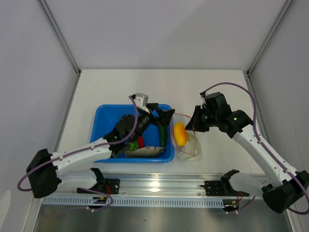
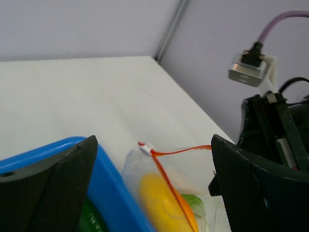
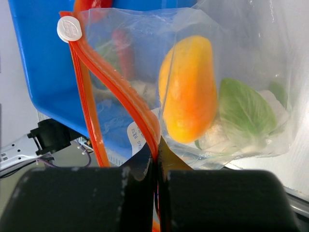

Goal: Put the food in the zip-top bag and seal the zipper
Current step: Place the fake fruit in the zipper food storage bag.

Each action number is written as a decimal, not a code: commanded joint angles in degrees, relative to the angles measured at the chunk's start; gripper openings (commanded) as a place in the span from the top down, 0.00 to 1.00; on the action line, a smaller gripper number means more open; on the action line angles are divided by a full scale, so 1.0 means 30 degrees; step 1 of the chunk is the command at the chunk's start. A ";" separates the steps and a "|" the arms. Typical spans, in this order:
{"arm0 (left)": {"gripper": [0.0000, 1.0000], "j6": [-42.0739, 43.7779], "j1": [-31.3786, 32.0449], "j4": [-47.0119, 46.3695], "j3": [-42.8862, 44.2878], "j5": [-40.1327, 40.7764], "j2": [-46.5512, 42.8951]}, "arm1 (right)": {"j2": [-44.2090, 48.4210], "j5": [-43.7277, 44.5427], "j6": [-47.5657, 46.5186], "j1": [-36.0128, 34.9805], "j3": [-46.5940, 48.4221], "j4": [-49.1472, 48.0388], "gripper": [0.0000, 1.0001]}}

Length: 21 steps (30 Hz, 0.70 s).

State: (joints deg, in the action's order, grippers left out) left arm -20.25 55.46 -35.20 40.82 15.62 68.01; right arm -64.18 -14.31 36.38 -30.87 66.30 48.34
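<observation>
1. Currently the right claw (image 3: 155, 162) is pressed together, pinching the orange zipper (image 3: 113, 89) of the bag (image 3: 251, 43).
2. Bag is clear and crinkly, mouth open, with a white slider (image 3: 70, 29) at the strip's end. Inside are a yellow-orange mango (image 3: 188, 89) and a green piece (image 3: 246, 108).
3. Bag lies on the table (image 1: 217, 87), just right of the blue tray (image 1: 104, 121).
4. Left claw (image 1: 163, 116) is spread wide, holding nothing, over the tray's right edge.
</observation>
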 commanded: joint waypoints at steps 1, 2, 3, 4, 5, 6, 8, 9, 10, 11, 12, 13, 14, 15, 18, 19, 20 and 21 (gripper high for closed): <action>0.00 -0.2235 -0.0699 0.6769 0.2060 0.2910 -0.1369 | 0.0272 0.1301 -0.0727 0.0066 0.1042 0.0495 1.00; 0.00 -0.2766 -0.1052 0.7942 0.2271 0.2736 -0.1515 | 0.0242 0.1949 -0.0904 0.0066 0.1305 0.0760 1.00; 0.01 -0.3264 -0.1897 1.0129 0.2621 0.2386 -0.1662 | 0.0155 0.2681 -0.1138 0.0066 0.1510 0.1053 1.00; 0.01 -0.4284 -0.2340 1.1050 0.2828 0.1773 -0.1982 | 0.0125 0.3848 -0.1547 0.0066 0.1744 0.1549 1.00; 0.01 -0.4585 -0.2693 1.1582 0.2801 0.1477 -0.2189 | 0.0067 0.4324 -0.1725 0.0066 0.2240 0.1757 1.00; 0.00 -0.4733 -0.3305 1.2370 0.2655 0.1213 -0.2394 | -0.0050 0.4648 -0.1901 0.0066 0.2477 0.1904 1.00; 0.01 -0.4938 -0.3807 1.3342 0.2392 0.1006 -0.2922 | -0.0138 0.5349 -0.2252 0.0066 0.2887 0.2139 1.00; 0.00 -0.4997 -0.4332 1.3635 0.2332 0.0831 -0.3068 | -0.0168 0.5325 -0.2312 0.0066 0.3208 0.2140 1.00; 0.01 -0.5143 -0.4569 1.4363 0.2303 0.0453 -0.3157 | -0.0284 0.5209 -0.2371 0.0066 0.3269 0.2140 1.00; 0.00 -0.5289 -0.4803 1.4776 0.2360 0.0362 -0.3216 | -0.0343 0.5121 -0.2342 0.0066 0.3270 0.2111 1.00; 0.01 -0.5436 -0.5154 1.5215 0.2477 0.0332 -0.3187 | -0.0373 0.5004 -0.2313 0.0066 0.3212 0.2052 1.00; 0.01 -0.5698 -0.5302 1.5626 0.2536 0.0303 -0.3158 | -0.0402 0.4481 -0.2313 0.0066 0.3008 0.1936 1.00; 0.00 -0.5788 -0.5449 1.6384 0.2682 0.0128 -0.2955 | -0.0432 0.4418 -0.2254 0.0037 0.2890 0.1877 1.00; 0.00 -0.5847 -0.5653 1.6624 0.2828 0.0068 -0.2836 | -0.0403 0.4243 -0.2167 0.0037 0.2715 0.1818 1.00; 0.00 -0.5877 -0.5859 1.6889 0.3063 -0.0662 -0.2135 | -0.0227 0.3891 -0.2049 0.0066 0.2187 0.1408 1.00; 0.01 -0.5993 -0.5889 1.6948 0.3441 -0.0955 -0.1842 | -0.0227 0.3832 -0.2020 0.0066 0.2070 0.1378 1.00; 0.00 -0.6110 -0.5919 1.7064 0.3590 -0.1219 -0.1462 | -0.0227 0.3831 -0.1991 0.0066 0.2040 0.1349 1.00; 0.00 -0.6256 -0.5919 1.7327 0.3765 -0.1801 -0.0617 | -0.0198 0.3802 -0.1990 0.0066 0.1982 0.1320 1.00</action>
State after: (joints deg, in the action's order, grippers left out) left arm -36.84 38.26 14.04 48.27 14.87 62.54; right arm -65.45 -2.04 30.81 -30.87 72.40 54.08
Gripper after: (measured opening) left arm 0.994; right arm 0.002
